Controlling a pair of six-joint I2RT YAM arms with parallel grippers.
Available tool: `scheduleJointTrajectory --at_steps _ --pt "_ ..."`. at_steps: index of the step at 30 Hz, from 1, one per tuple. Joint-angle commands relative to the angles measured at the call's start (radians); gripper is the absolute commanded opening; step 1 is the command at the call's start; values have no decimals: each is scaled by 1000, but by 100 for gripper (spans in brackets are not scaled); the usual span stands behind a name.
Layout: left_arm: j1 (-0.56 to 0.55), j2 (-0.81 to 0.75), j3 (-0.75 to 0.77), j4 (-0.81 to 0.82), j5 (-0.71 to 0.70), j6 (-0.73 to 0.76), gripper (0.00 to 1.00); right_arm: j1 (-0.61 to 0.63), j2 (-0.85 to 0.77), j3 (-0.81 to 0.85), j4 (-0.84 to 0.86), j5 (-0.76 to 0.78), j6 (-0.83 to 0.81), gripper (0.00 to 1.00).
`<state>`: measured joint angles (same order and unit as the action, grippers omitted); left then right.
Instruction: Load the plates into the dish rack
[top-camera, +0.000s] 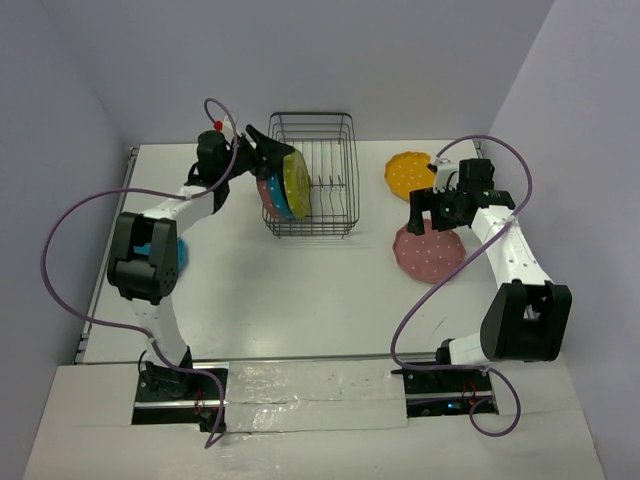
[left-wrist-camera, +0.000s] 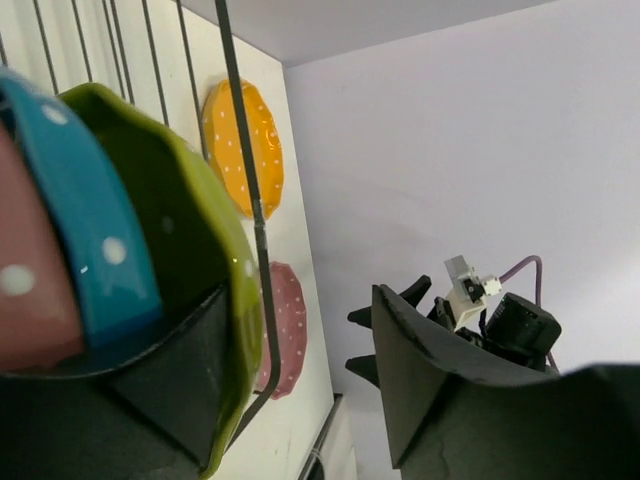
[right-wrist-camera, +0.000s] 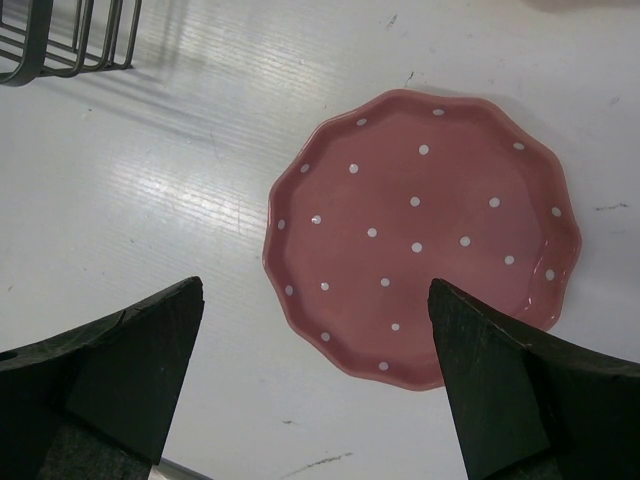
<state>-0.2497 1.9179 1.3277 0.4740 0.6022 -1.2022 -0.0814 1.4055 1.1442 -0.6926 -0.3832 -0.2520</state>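
Step in hand, as I judge it: L side letting go of the green plate in the rack, R side lining up on the next one.

Doing it well, near to far:
- R gripper hangs over the loose pink plate, which lies flat on the table, more under one finger than the other.
- A flat plate gives no edge to pinch from straight above. I'd come down at the rim, one finger over the lip, and tip it up slowly w/o scraping.
- Farther back the orange plate also lies flat, near the rack's right side. Leave it for now.
- At the far left, L gripper should back straight out w/o nudging the green plate, or the standing row could tip.

Grippers:
- R jaws are spread wide, w/ nothing btwn them and touching nothing.
- L gripper sits at the rack's left end, jaws apart. One finger looks to rest against the green plate and the other is well clear, so no clamp on it.
- The green plate stands on edge in the rack, blue plate just beside it, then the racked pink plate.
- That makes 3 in and at least 2 out on the table.
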Motion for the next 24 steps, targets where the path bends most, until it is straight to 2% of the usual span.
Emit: scheduleJointTrajectory --at_steps 1,2,3,6,11,13,17,22,24 --pt "4 -30 102 40 -13 41 65 -8 4 9 16 -5 -3 100" --pt "3 -36 113 6 -18 53 71 -8 1 12 15 -3 -3 100" --pt "1 -39 152 -36 -30 105 74 -8 1 14 15 -2 -3 100" --pt "-16 -56 250 -264 -128 272 75 -8 -3 20 11 1 -4 100" --pt "-45 -72 337 -504 -303 458 82 -8 -5 29 5 4 -4 100" --pt "-54 -80 343 -563 -349 492 90 -8 -7 32 4 4 -3 100" --pt "-63 -92 347 -630 -418 567 99 -9 -10 35 2 9 -6 100" --pt "-68 -121 367 -669 -435 644 99 -8 -10 46 -4 9 -6 100" --pt "-72 -141 398 -684 -433 729 99 -8 -8 54 -5 7 -4 100"
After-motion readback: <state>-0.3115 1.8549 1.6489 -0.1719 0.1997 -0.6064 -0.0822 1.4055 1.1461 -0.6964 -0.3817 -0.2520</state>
